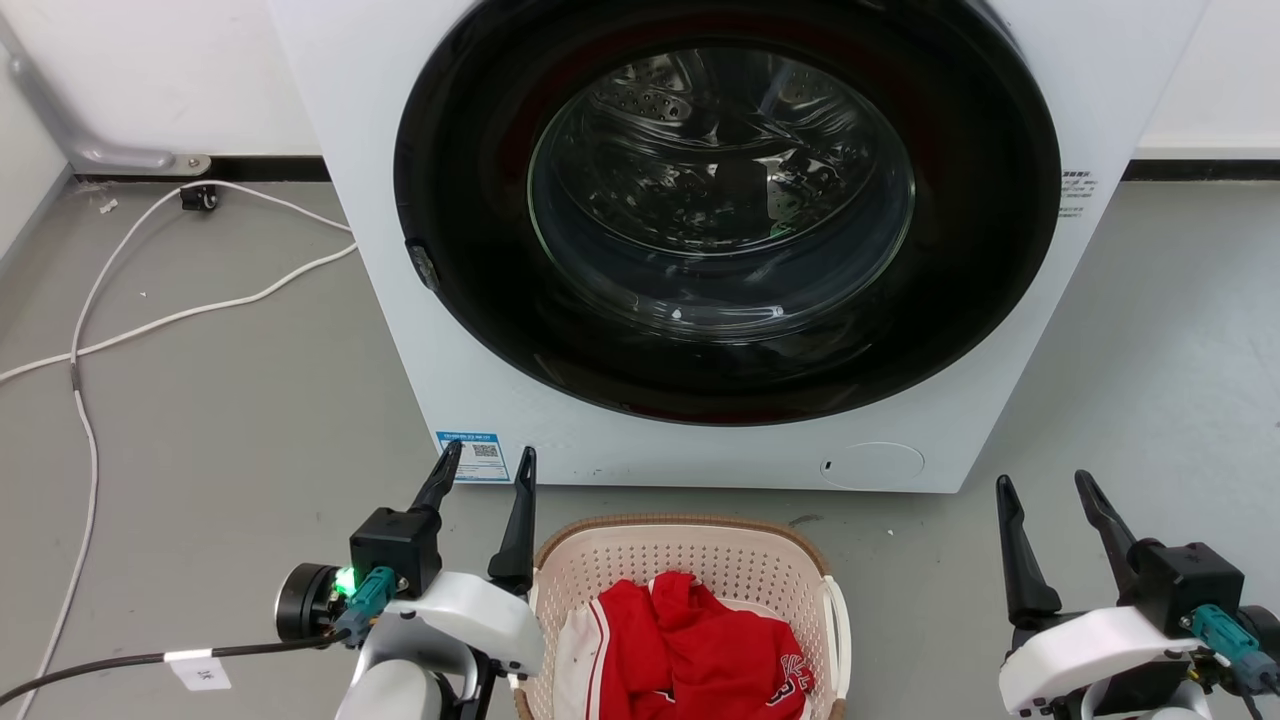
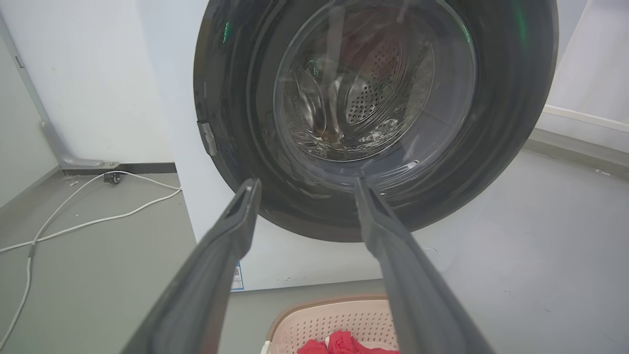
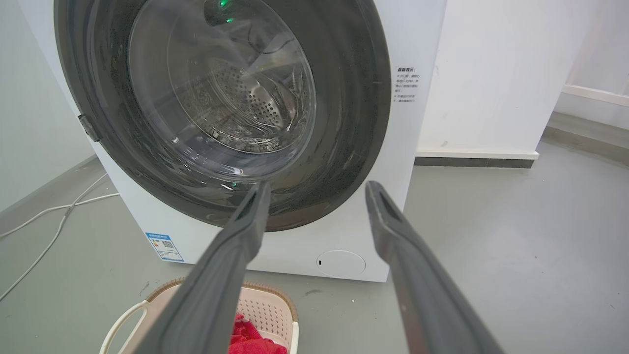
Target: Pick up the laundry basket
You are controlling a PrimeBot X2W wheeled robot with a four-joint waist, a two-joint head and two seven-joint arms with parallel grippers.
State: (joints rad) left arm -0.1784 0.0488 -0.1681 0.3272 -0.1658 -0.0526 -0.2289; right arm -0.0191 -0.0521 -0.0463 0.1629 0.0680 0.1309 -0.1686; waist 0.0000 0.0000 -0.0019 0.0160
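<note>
The washing machine point(image 1: 380, 300) is white, its round door point(image 1: 470, 280) glossy black around clear glass, and the drum point(image 1: 645, 100) behind the glass is silver, dotted with holes. A blue-and-white label point(image 1: 473, 456) with a black code sits at the washing machine's lower left corner. In front of the washing machine, the laundry basket point(image 1: 700, 560) is cream. Its walls are patterned with rows of small holes, its rim point(image 1: 690, 521) is brown and woven-looking, and its handle point(image 1: 840, 620) is white. Inside lie a red garment point(image 1: 690, 640) with white lettering and some white cloth point(image 1: 580, 650). The floor point(image 1: 220, 450) is plain grey, with a white cable point(image 1: 200, 311) left of the washing machine. The fingers point(image 1: 518, 530) of the left gripper point(image 1: 490, 450) and right gripper point(image 1: 1044, 478) are black.
</note>
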